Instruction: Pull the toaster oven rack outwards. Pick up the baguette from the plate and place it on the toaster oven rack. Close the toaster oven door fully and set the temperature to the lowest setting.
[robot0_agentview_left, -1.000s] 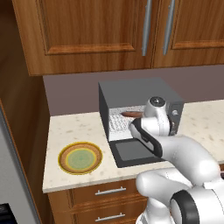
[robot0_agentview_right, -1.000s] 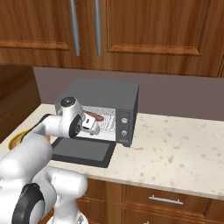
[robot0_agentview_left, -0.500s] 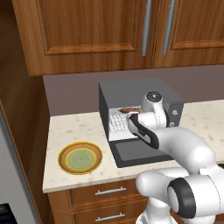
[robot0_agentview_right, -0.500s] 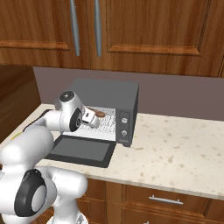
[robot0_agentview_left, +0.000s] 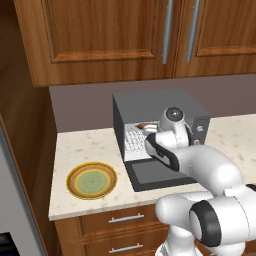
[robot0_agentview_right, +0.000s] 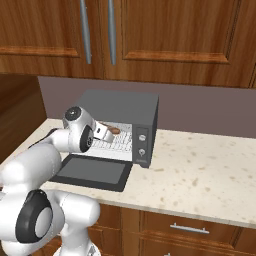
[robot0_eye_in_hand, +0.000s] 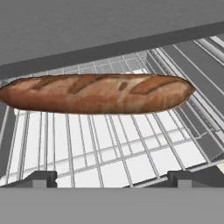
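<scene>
End effector open, clear of baguette.

cavity mouth: toaster oven door lies flat, opening unblocked | inside: baguette lies crosswise on toaster oven rack, bare bars in front of it | overhead: low oven roof

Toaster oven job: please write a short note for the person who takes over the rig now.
Hand: open, holds nothing, at the oven mouth.
Baguette: lies across the toaster oven rack, inside the toaster oven.
Plate: bare, on the counter left of the oven.
Toaster oven door: folded down flat.
Done: baguette placed on the rack.
Left: back the hand out, shut the door fully, turn the temperature knob to lowest.
</scene>
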